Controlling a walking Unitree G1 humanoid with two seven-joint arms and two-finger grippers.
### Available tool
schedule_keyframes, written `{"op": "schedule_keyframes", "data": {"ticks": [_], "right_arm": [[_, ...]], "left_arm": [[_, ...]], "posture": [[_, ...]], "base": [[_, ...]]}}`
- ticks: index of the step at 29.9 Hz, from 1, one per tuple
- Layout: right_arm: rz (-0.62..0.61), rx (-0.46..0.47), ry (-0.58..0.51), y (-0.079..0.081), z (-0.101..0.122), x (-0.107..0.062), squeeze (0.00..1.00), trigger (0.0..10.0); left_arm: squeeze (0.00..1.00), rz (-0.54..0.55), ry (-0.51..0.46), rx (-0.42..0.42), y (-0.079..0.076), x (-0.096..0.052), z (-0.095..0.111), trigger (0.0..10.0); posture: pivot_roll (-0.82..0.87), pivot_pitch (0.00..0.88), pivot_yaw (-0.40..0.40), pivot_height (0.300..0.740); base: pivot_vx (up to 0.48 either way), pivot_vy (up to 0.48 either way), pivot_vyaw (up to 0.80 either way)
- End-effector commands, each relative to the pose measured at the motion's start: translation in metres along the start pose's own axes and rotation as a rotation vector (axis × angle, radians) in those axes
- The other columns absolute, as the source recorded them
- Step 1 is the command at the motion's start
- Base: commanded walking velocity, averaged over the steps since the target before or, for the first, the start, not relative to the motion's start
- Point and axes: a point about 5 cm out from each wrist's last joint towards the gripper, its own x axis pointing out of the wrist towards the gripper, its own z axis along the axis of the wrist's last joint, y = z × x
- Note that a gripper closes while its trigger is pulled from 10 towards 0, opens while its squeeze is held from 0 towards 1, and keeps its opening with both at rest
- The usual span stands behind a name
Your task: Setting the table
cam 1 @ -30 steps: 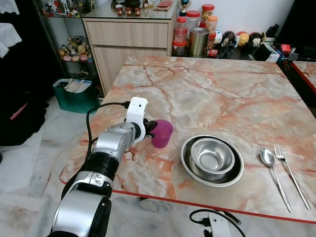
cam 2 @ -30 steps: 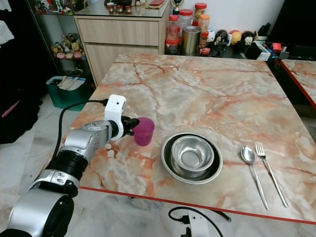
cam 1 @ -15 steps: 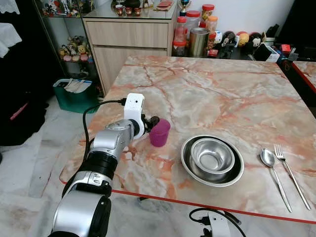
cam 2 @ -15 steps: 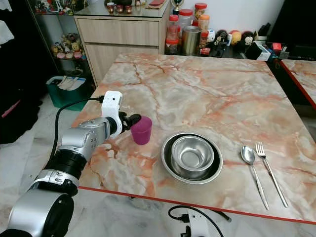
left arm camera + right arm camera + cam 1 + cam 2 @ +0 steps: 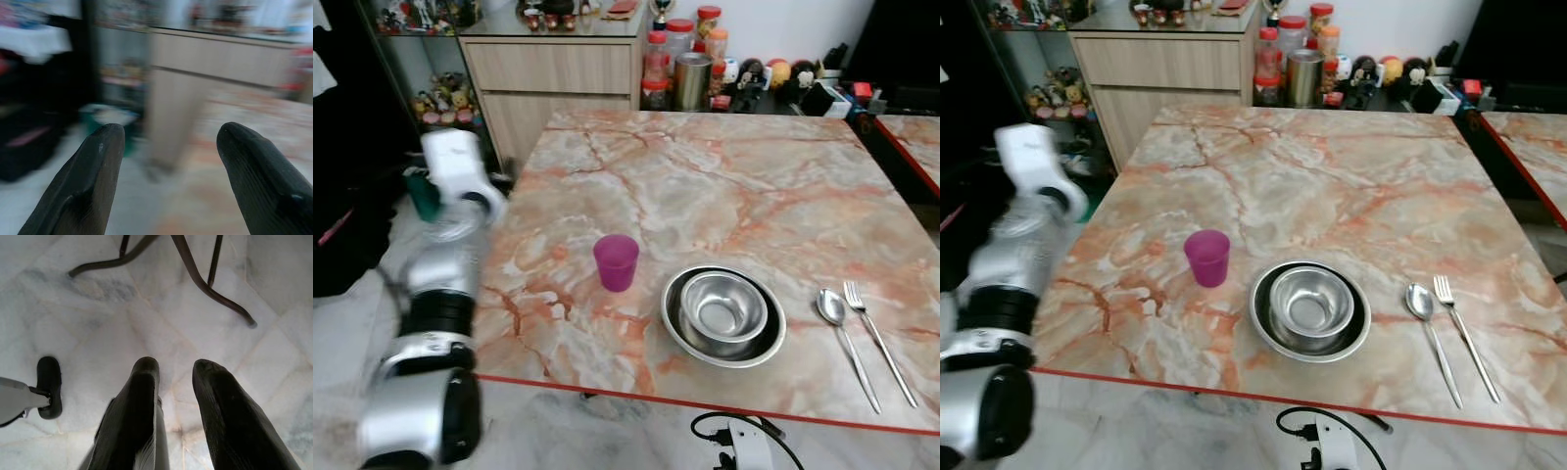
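One purple cup (image 5: pixel 616 261) stands upright on the marble table (image 5: pixel 724 186), well apart from the left gripper (image 5: pixel 168 147), whose fingers are spread wide with nothing between them. That arm is smeared by motion blur off the table's left edge. Jar labels at the far wall are too small to read. Beside the cup sits a steel bowl (image 5: pixel 722 306) in a plate (image 5: pixel 768 346), then a spoon (image 5: pixel 843 333) and fork (image 5: pixel 878 338). The right gripper (image 5: pixel 173 377) hangs over floor tiles, fingers slightly parted, empty.

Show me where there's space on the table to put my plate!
The far half of the marble table, beyond the purple plastic cup, is bare. The near edge is crowded: nested steel bowls, metal spoon and fork.
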Motion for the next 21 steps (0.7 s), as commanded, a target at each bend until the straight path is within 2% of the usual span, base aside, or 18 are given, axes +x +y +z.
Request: {"op": "schedule_keyframes", "data": {"ticks": [1, 3, 4, 6, 7, 8, 9, 13, 15, 16, 18, 19, 21], "right_arm": [[0.006, 0.000, 0.002, 0.002, 0.000, 0.000, 0.00, 10.0], [0.009, -0.003, 0.002, 0.003, 0.000, 0.000, 0.00, 10.0], [0.010, -0.003, 0.002, 0.003, 0.000, 0.000, 0.00, 10.0], [0.014, -0.006, 0.002, 0.004, 0.000, 0.000, 0.00, 10.0], [0.016, -0.005, 0.003, 0.005, 0.000, 0.000, 0.00, 10.0], [0.016, -0.005, 0.003, 0.005, 0.000, 0.000, 0.00, 10.0], [0.017, -0.006, 0.004, 0.005, -0.001, 0.000, 0.00, 10.0], [0.018, -0.003, 0.006, 0.006, -0.002, 0.000, 0.00, 10.0], [0.018, -0.004, 0.009, 0.006, -0.003, 0.000, 0.00, 10.0], [0.018, -0.005, 0.011, 0.006, -0.004, -0.001, 0.00, 10.0], [0.018, -0.006, 0.012, 0.006, -0.005, -0.001, 0.00, 10.0], [0.018, -0.006, 0.014, 0.006, -0.006, -0.001, 0.00, 10.0], [0.017, -0.007, 0.016, 0.007, -0.006, -0.001, 0.00, 10.0]], "left_arm": [[0.00, 0.051, 0.016, 0.057, 0.011, -0.002, -0.010, 10.0], [0.00, 0.219, 0.022, 0.195, 0.052, -0.008, -0.019, 10.0], [0.00, 0.266, 0.026, 0.238, 0.064, -0.010, -0.022, 10.0], [0.00, 0.399, 0.063, 0.329, 0.097, -0.024, -0.038, 10.0], [0.00, 0.479, 0.134, 0.374, 0.118, -0.037, -0.057, 10.0], [0.00, 0.479, 0.134, 0.374, 0.118, -0.037, -0.057, 10.0], [0.00, 0.530, 0.185, 0.406, 0.132, -0.047, -0.070, 10.0], [0.00, 0.618, 0.280, 0.447, 0.154, -0.073, -0.099, 10.0], [0.00, 0.653, 0.357, 0.475, 0.164, -0.091, -0.119, 10.0], [0.00, 0.676, 0.433, 0.487, 0.169, -0.107, -0.138, 10.0], [0.00, 0.680, 0.508, 0.483, 0.171, -0.120, -0.153, 10.0], [0.00, 0.636, 0.614, 0.471, 0.167, -0.137, -0.175, 10.0], [0.00, 0.569, 0.691, 0.462, 0.159, -0.146, -0.189, 10.0]], "posture": [[0.01, 0.000, -0.001, 0.740], [0.02, 0.000, 0.001, 0.740], [0.02, 0.000, 0.001, 0.740], [0.02, 0.000, 0.003, 0.740], [0.02, 0.000, 0.007, 0.740], [0.02, 0.000, 0.007, 0.740], [0.02, 0.000, 0.007, 0.740], [0.01, 0.000, 0.014, 0.740], [0.01, 0.000, 0.014, 0.740], [0.01, 0.000, 0.015, 0.740], [0.01, 0.000, 0.015, 0.740], [0.01, 0.000, 0.017, 0.740], [0.01, 0.000, 0.018, 0.740]], "base": [[0.000, 0.000, 0.00], [0.000, 0.000, 0.00], [0.000, 0.000, 0.00], [0.000, 0.000, 0.00], [0.000, 0.000, 0.00], [0.000, 0.000, 0.00], [0.000, 0.000, 0.00], [0.000, 0.000, 0.00], [0.000, 0.000, 0.00], [0.000, 0.000, 0.00], [0.000, 0.000, 0.00], [0.000, 0.000, 0.00], [0.000, 0.000, 0.00]]}}
